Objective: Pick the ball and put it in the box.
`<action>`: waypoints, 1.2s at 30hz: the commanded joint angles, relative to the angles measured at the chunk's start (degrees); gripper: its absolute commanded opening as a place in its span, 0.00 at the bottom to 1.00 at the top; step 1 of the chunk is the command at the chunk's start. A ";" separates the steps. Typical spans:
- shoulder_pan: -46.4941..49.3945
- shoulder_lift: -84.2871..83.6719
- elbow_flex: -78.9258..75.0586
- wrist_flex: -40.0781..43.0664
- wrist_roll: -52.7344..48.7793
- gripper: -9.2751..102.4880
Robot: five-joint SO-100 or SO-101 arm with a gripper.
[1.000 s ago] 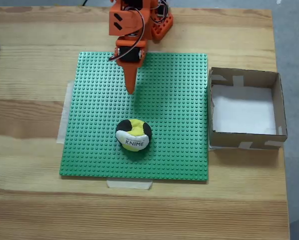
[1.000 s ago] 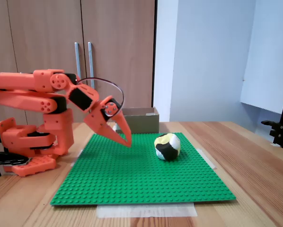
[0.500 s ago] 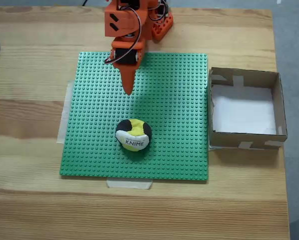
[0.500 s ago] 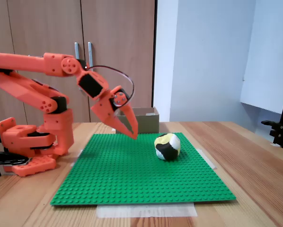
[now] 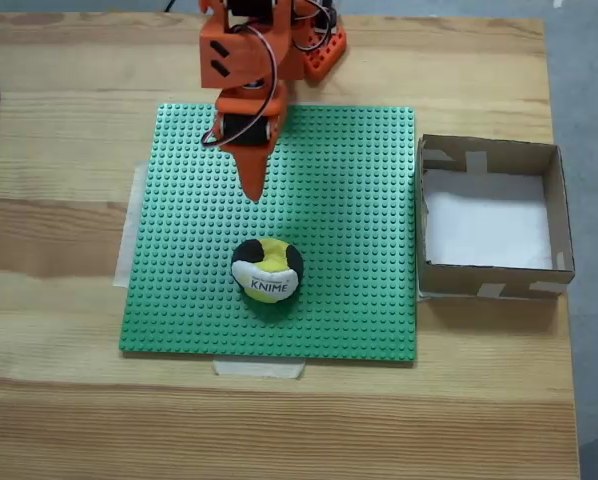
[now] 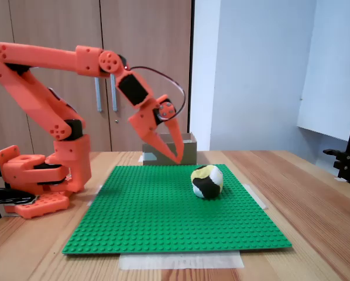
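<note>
The orange gripper (image 6: 176, 158), jaws pressed together, is hanging higher above the green studded plate (image 5: 359, 190) than a second earlier, its arm raised and reaching forward. The ball (image 5: 267, 270) is sitting unmoved at the plate's lower centre; the box (image 5: 558, 210) is resting at right on the surface (image 5: 59, 250).

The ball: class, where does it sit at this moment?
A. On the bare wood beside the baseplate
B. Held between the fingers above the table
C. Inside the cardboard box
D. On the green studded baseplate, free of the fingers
D: the ball rests on the green baseplate, with the gripper raised and apart from it, and the box holds nothing.
</note>
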 commanded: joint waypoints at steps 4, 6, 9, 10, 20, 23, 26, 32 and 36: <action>-0.26 -6.33 -10.55 2.90 1.23 0.08; -0.26 -8.17 -12.57 3.87 1.67 0.08; -0.26 -11.07 -15.56 5.89 1.93 0.08; -0.35 -12.04 -16.61 6.50 2.20 0.08; -0.44 -22.68 -28.74 12.66 4.57 0.08; -0.62 -26.10 -33.13 14.94 4.66 0.08; -1.14 -29.44 -36.83 16.87 3.78 0.08; -1.23 -34.89 -43.24 19.60 4.66 0.08; -1.23 -37.71 -45.88 20.74 5.01 0.08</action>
